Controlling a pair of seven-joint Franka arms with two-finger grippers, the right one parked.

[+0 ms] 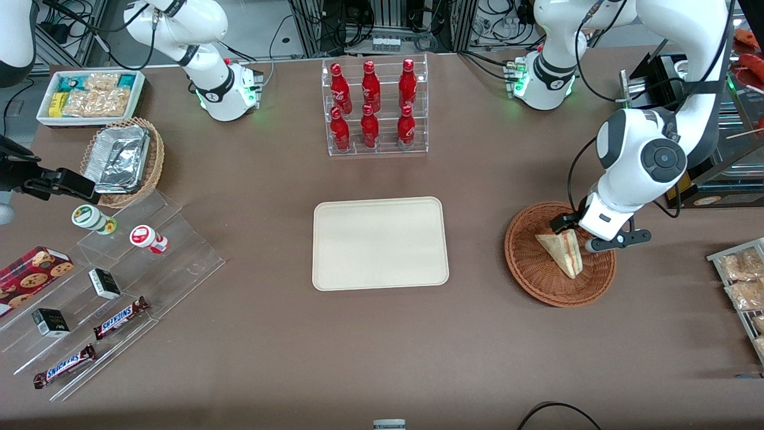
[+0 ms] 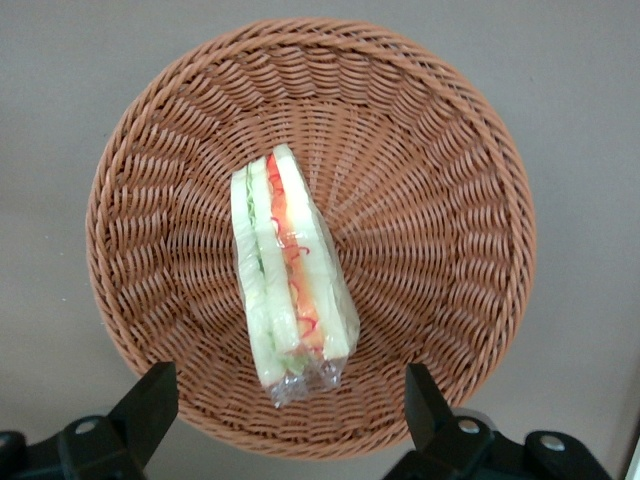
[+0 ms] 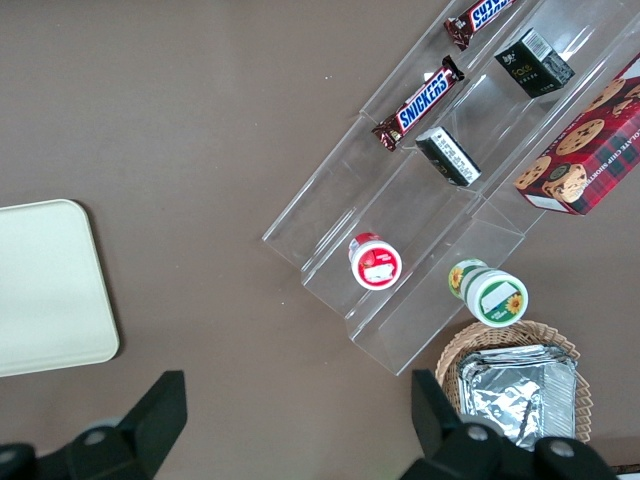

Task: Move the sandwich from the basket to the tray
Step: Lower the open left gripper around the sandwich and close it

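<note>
While gripper [image 2: 290, 400] hovers wide open, empty, sandwich [image 2: 290, 280] lies in basket [image 2: 430, 200], blunt end toward gripper.

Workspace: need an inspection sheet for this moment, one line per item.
Surface: brown table, flat, no spills seen.
Job's things: triangular wrapped sandwich with red, orange and green filling lies in the round reddish-brown wicker basket; flat cream rectangular tray holds nothing.
Clutter: clear rack of red bottles; tan wicker basket of foil trays; white box of snack packets; clear stepped shelf of snack bars, small boxes and jars.
Grippers: left arm's gripper hangs above the basket, open, fingers either side of the sandwich's wide end, not touching.
Cables: black cable at the table edge nearest the front camera.
Surroundings: equipment racks, wiring.
</note>
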